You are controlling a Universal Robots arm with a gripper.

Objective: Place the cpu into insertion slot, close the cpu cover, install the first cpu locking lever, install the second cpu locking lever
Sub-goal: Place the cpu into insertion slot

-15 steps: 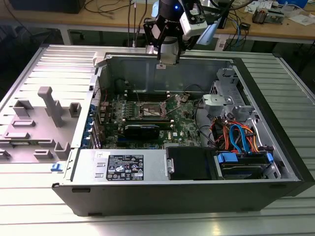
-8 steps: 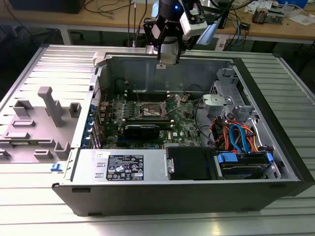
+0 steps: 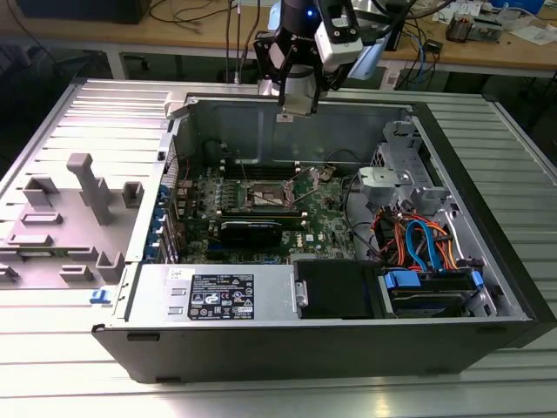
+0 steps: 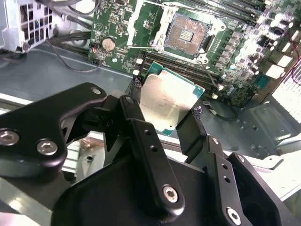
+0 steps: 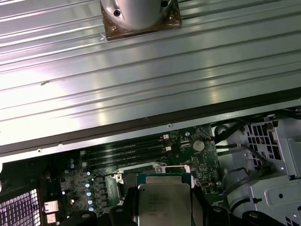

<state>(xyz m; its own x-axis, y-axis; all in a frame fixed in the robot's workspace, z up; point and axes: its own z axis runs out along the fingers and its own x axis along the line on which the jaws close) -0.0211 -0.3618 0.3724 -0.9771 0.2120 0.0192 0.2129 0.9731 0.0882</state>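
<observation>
The tool [image 4: 165, 100] grips the cpu [image 4: 171, 101] by its edges, aloft near the far wall of the computer case [image 3: 261, 348]. Beyond it, the insertion slot [image 4: 188, 34] lies bare and the cpu cover [image 4: 143, 21] stands open. In my judgement the chip should be kept level, with its corners squared to the socket.

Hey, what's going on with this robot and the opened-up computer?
The arm's gripper is shut on the cpu, holding it by its edges above the open computer case. On the motherboard below, the insertion slot is uncovered and empty, so the chip is not yet placed.
</observation>
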